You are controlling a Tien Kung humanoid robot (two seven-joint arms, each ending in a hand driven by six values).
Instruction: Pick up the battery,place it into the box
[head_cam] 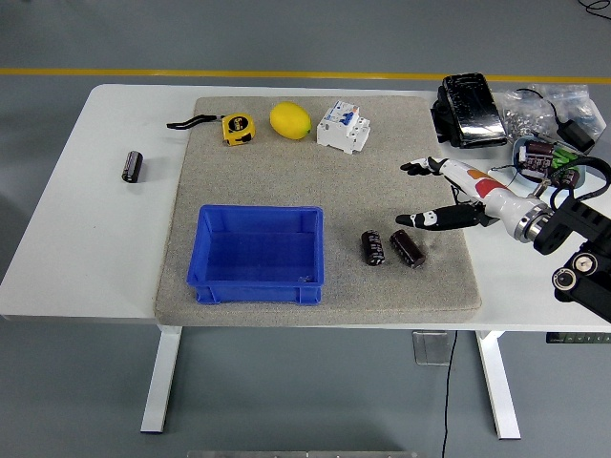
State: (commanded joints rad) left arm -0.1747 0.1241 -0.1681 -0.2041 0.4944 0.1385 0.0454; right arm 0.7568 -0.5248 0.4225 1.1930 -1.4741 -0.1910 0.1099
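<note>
Batteries lie in three spots: one battery [132, 166] alone on the bare surface [86, 239], far left of the robot hand [449, 196]; past the empty blue box [258, 254] on the grey mat [325, 191], two more batteries [390, 248] rest side by side, just below-left of its fingertips. The right robot hand hovers with fingers [420, 168] spread apart, holding nothing. Behind it sit black gear [468, 110] and cables [558, 143].

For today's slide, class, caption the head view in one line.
Open right robot hand hovers beside two batteries near an empty blue box on the mat.
</note>
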